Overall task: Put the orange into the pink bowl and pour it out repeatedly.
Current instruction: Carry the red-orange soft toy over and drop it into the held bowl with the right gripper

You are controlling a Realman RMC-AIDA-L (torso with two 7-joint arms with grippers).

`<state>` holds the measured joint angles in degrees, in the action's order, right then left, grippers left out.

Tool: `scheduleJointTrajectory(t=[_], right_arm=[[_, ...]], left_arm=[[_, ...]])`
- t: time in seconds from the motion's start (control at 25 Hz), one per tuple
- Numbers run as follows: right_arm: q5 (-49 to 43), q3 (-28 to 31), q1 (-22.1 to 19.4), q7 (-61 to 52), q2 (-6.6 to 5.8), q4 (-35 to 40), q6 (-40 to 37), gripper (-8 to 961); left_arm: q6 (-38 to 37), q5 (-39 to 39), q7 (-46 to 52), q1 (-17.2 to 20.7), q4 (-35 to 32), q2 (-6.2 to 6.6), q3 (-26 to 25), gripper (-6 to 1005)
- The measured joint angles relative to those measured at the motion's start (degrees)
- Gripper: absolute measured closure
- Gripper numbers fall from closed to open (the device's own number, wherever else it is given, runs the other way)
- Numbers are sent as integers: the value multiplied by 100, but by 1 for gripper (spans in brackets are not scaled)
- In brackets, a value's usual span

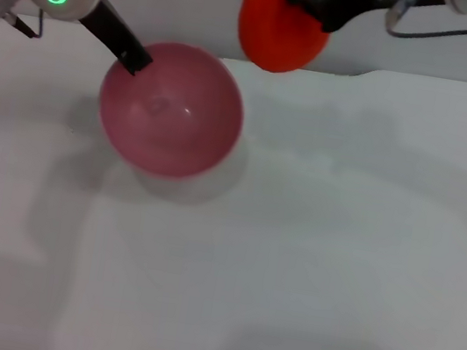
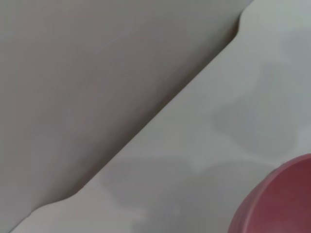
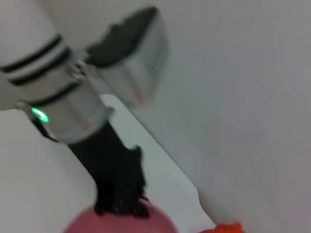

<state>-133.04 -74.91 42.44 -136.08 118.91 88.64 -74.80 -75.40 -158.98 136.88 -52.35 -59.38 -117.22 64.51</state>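
While the left gripper (image 1: 134, 60) pinches the rim of the round glossy pink plastic bowl (image 1: 171, 110) at upper left, steadying it, I hold the lumpy red-orange orange (image 1: 279, 24) clamped in the right gripper (image 1: 318, 6), top centre, aloft beside the bowl, ready to drop in.

Head view downward over table (image 1: 290, 264); both wrist views close, sharing pink bowl (image 1: 171, 110).

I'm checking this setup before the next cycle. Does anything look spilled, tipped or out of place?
Nothing stands out. The pink bowl is held upright and empty above the white table, with the left gripper at its far rim. The right gripper holds the orange in the air beside the bowl. No spills show.
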Motion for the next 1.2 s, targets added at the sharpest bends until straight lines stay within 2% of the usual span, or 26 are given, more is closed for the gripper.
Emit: scheduleJointTrajectory(t=[0.4, 0.64, 0.84, 1.04, 1.2], right_arm=[[38, -1009, 142, 142, 2, -790, 711, 841], [43, -1106, 248, 92, 2, -1114, 925, 822], [43, -1133, 182, 95, 1, -1152, 1183, 807], [38, -1254, -237, 99, 8, -808, 2001, 612], [44, -1313, -951, 409, 12, -303, 3216, 469]], left_arm=[[36, 61, 67, -86, 22, -66, 312, 955], [88, 116, 67, -94, 34, -71, 353, 956], [89, 131, 60, -82, 47, -72, 368, 955], [138, 204, 36, -60, 94, -71, 376, 955], [222, 384, 12, -32, 161, -71, 377, 955]])
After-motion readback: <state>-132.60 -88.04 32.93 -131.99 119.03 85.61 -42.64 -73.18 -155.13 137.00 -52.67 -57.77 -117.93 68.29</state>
